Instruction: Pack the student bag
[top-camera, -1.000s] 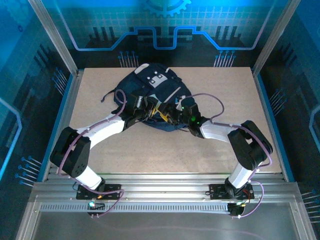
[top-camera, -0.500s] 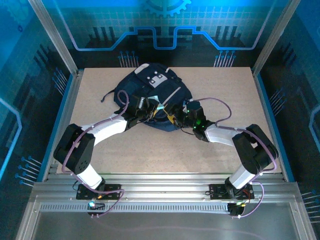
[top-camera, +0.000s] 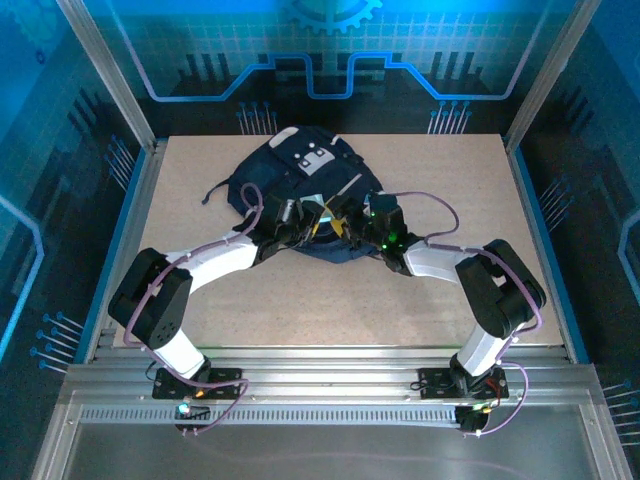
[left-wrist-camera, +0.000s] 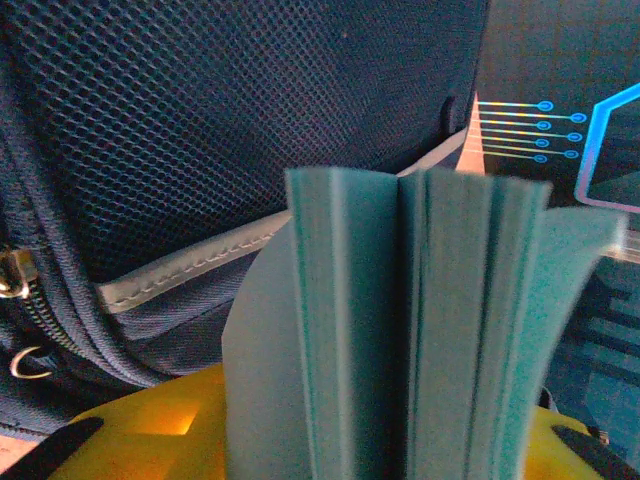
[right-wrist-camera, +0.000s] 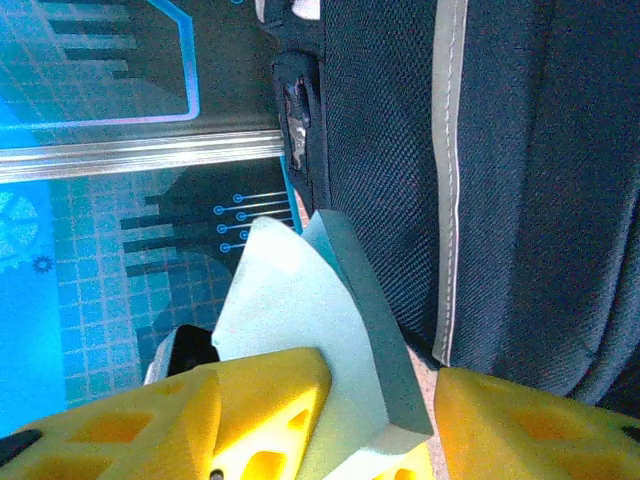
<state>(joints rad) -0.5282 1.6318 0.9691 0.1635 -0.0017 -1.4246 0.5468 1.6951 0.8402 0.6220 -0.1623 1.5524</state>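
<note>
The student bag (top-camera: 300, 165) lies at the back middle of the table, dark navy mesh with grey trim (left-wrist-camera: 250, 120) (right-wrist-camera: 540, 150). A light teal book (top-camera: 323, 207) is held upright at the bag's near edge, between both grippers. My left gripper (top-camera: 303, 217) is shut on it: the fanned page edges (left-wrist-camera: 420, 330) fill the span between its yellow fingers (left-wrist-camera: 130, 430). My right gripper (top-camera: 345, 213) has closed in on the book's corner (right-wrist-camera: 300, 310), which is pressed against one yellow finger (right-wrist-camera: 250, 410) and nearly touches the other. Whether the bag's mouth is open is hidden by the arms.
The tan table (top-camera: 450, 270) has free room in front of and beside the bag. A black strap (top-camera: 215, 190) trails off the bag's left side. A brass zipper pull (left-wrist-camera: 15, 275) hangs on the bag's seam. Metal rails (top-camera: 320, 360) edge the near side.
The right gripper drew back toward its base half a second ago, then came forward again to the book. The left gripper shifted slightly right and toward the bag with the book.
</note>
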